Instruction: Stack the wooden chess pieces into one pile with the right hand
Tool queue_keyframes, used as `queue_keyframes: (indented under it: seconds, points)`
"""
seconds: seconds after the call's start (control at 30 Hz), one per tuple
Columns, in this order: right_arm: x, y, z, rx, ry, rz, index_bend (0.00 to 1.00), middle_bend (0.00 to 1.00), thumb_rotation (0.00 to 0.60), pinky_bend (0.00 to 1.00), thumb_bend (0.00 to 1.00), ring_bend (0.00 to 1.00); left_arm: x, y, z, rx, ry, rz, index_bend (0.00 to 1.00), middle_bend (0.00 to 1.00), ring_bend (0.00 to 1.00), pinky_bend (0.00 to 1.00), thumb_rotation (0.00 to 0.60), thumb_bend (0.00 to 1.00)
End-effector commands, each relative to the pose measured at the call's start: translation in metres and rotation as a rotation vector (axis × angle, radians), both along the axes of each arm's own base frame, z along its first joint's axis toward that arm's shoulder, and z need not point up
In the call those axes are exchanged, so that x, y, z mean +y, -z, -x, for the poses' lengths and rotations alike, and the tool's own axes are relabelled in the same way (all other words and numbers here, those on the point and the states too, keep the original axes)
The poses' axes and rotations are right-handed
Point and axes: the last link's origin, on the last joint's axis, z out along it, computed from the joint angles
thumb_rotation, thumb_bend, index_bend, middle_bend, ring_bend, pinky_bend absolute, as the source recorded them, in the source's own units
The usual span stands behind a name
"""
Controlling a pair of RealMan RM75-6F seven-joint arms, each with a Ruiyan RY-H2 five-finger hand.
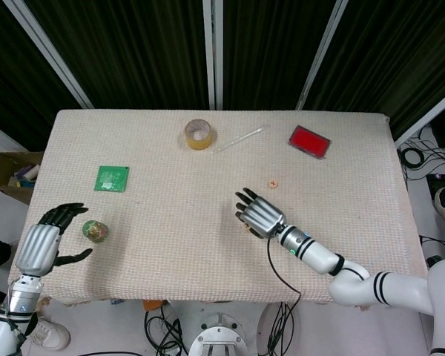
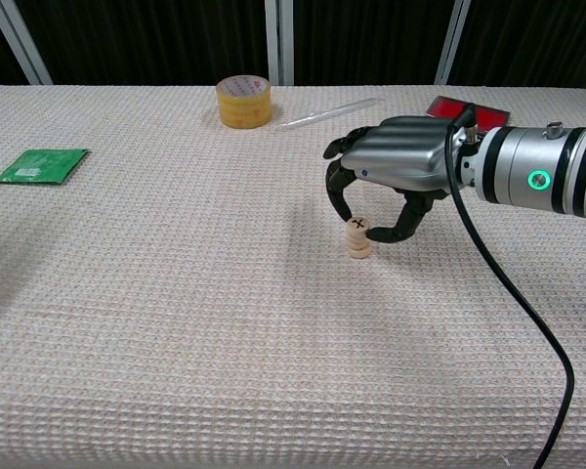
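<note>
1. Pile (image 2: pixel 358 240) of wooden chess pieces sits mid-desk (image 2: pixel 176 322), right hand (image 2: pixel 396 166) pinching the top piece (image 2: pixel 358 226).
2. Light, stiff discs that probably tip easily; best pinched by the rim.
3. Left hand (image 1: pixel 41 245) hangs open, holding nothing.

Roll of yellow tape (image 1: pixel 198 134) at the far edge of the table (image 1: pixel 156 222); clear tube (image 1: pixel 239 139) beside it; red flat box (image 1: pixel 309 142) far right; green packet (image 1: pixel 112 178) left; small green ball (image 1: pixel 96 231) near left edge.
</note>
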Motion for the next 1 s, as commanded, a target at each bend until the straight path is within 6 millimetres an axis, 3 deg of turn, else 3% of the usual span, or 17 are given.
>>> queue_keyframes:
  seconds: [0.03, 0.4, 0.67, 0.83, 1.0]
  points:
    - [0.000, 0.000, 0.000, 0.001, 0.000, 0.000, 0.44, 0.27, 0.600, 0.10, 0.35, 0.03, 0.000, 0.000, 0.000, 0.000, 0.000, 0.000, 0.24, 0.18, 0.16, 0.21, 0.600, 0.05]
    - [0.002, -0.001, 0.004, 0.011, -0.001, 0.004, 0.41, 0.27, 0.600, 0.10, 0.33, 0.03, 0.001, 0.000, -0.001, 0.000, 0.003, 0.001, 0.24, 0.18, 0.16, 0.21, 0.600, 0.05]
    - [0.000, -0.012, 0.006, -0.013, 0.008, 0.050, 0.36, 0.27, 0.600, 0.08, 0.21, 0.03, 0.001, 0.001, -0.002, 0.001, 0.007, 0.002, 0.24, 0.18, 0.16, 0.21, 0.600, 0.05]
    - [-0.023, -0.036, 0.025, -0.035, 0.106, 0.151, 0.35, 0.27, 0.600, 0.08, 0.21, 0.03, 0.001, -0.001, -0.001, -0.002, 0.001, -0.002, 0.24, 0.18, 0.16, 0.21, 0.600, 0.05]
    - [-0.054, -0.037, 0.044, -0.016, 0.231, 0.202, 0.36, 0.27, 0.600, 0.08, 0.24, 0.03, 0.000, 0.000, -0.002, -0.002, 0.006, 0.001, 0.24, 0.18, 0.16, 0.21, 0.600, 0.05]
